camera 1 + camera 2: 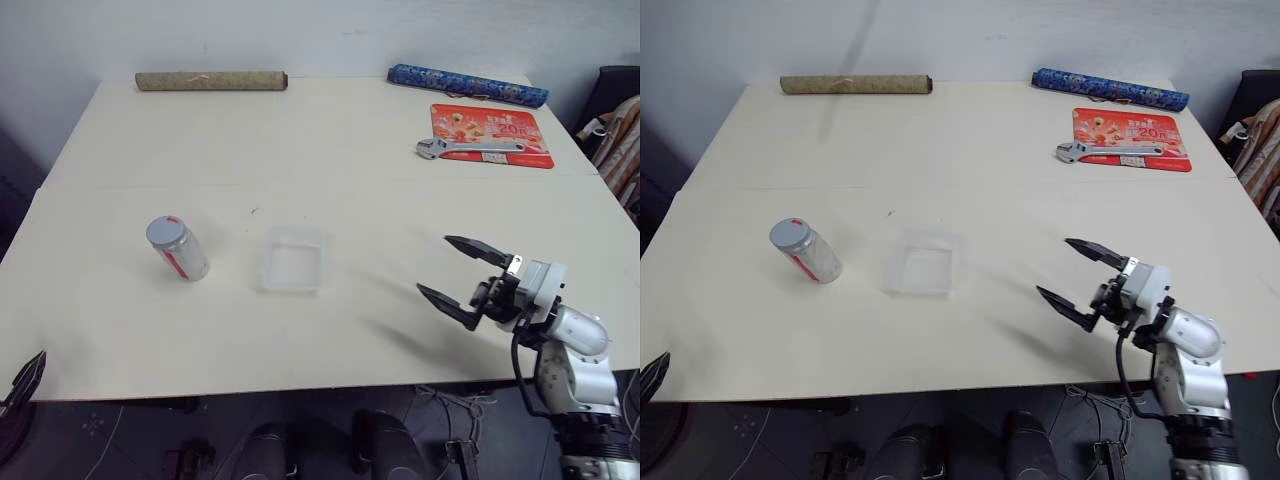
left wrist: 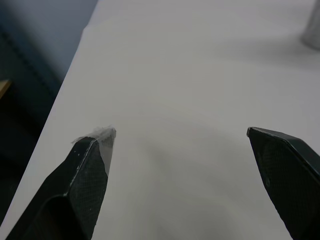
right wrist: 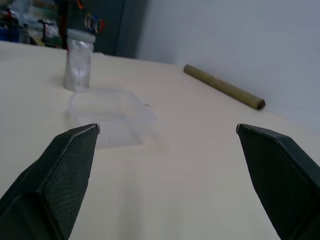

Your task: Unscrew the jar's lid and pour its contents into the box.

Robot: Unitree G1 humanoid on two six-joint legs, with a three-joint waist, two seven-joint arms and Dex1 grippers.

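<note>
Jar (image 1: 178, 249) stood lid (image 1: 166, 232) on, centre-left, beside box (image 1: 292, 259). Right gripper (image 1: 447, 270), lower right, spread wide, empty. Left gripper (image 2: 180, 137) likewise spread, empty.

Table (image 1: 330, 150) clutter, far edge and far right corner.
Pale cream table top, a faint seam running across it. Brown rolled tube (image 1: 211, 81) lies flat along the far edge at about 11 o'clock. Blue patterned roll (image 1: 468, 86) lies along the same edge at about 1 o'clock, slightly angled. Just nearer than the blue roll, a red rectangular mat (image 1: 491, 135) with printed lettering; a silver adjustable wrench (image 1: 468, 148) rests across its near edge, head overhanging the mat's left side.
</note>
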